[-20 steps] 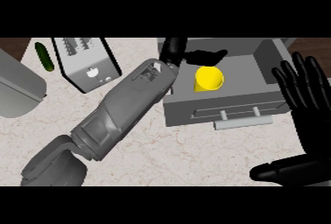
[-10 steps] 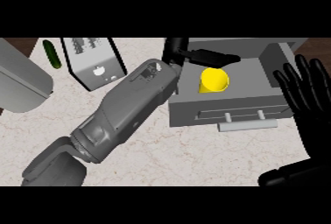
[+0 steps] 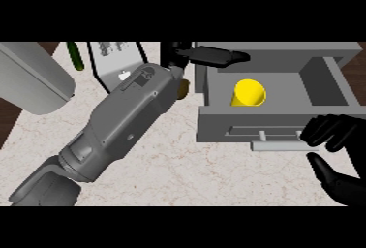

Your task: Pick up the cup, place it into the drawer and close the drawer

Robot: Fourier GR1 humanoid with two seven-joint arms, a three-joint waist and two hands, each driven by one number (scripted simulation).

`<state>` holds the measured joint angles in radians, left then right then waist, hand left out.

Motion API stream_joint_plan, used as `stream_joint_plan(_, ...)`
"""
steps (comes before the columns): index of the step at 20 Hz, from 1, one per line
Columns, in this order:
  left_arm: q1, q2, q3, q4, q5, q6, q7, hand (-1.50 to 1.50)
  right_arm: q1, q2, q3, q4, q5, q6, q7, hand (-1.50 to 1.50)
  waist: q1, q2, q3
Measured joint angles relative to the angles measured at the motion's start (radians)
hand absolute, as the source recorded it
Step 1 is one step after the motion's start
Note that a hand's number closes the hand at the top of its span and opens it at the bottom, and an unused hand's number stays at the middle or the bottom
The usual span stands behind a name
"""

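A: Cup? 
B: Yellow cup [image 3: 250,93] stands upright inside the open drawer [image 3: 271,127], free of both hands. 
A: Left hand? 
B: Left hand [image 3: 207,54] over the drawer's back-left corner, just behind the cup, fingers straight, released. 
A: Right hand? 
B: Right hand [image 3: 334,140] at the drawer front's right end, fingers curled at the face, nothing gripped. 
A: Change? 
B: Right hand was raised open beside the drawer; now lower, at its front.

Two boxy grey forearms, each ending in a glossy black hand with tapered fingers [image 3: 336,131].
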<state>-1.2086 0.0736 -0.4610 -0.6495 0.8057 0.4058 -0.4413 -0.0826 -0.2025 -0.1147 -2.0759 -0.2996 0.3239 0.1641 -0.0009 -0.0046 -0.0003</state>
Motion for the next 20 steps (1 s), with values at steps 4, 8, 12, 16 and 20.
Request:
stream_joint_plan(4, 0.098, 0.065, 0.02, -0.128, 0.007, 0.019, 0.032, -1.5, 0.018, -0.041, 0.003, -0.014, 0.053, 0.034, -0.003, 1.5, 0.017, -0.004, 0.0)
stream_joint_plan(8, 0.237, 0.152, 0.026, -0.27, 0.009, 0.016, 0.062, -1.5, 0.049, -0.075, 0.019, -0.03, 0.119, 0.064, -0.002, 1.5, 0.027, -0.006, 0.0)
stream_joint_plan(12, 0.383, 0.244, 0.037, -0.447, 0.014, 0.013, 0.105, -1.5, 0.068, -0.074, 0.051, -0.018, 0.207, 0.065, -0.013, 1.5, 0.03, -0.005, 0.0)
stream_joint_plan(16, 0.537, 0.335, 0.072, -0.601, 0.031, -0.012, 0.127, -1.5, 0.07, -0.058, 0.093, 0.013, 0.314, 0.043, -0.029, 1.5, 0.03, -0.003, 0.0)
stream_joint_plan(20, 0.661, 0.389, 0.101, -0.702, 0.043, -0.053, 0.127, -1.5, 0.039, -0.071, 0.16, 0.087, 0.466, 0.036, -0.091, 1.5, 0.031, 0.0, 0.0)
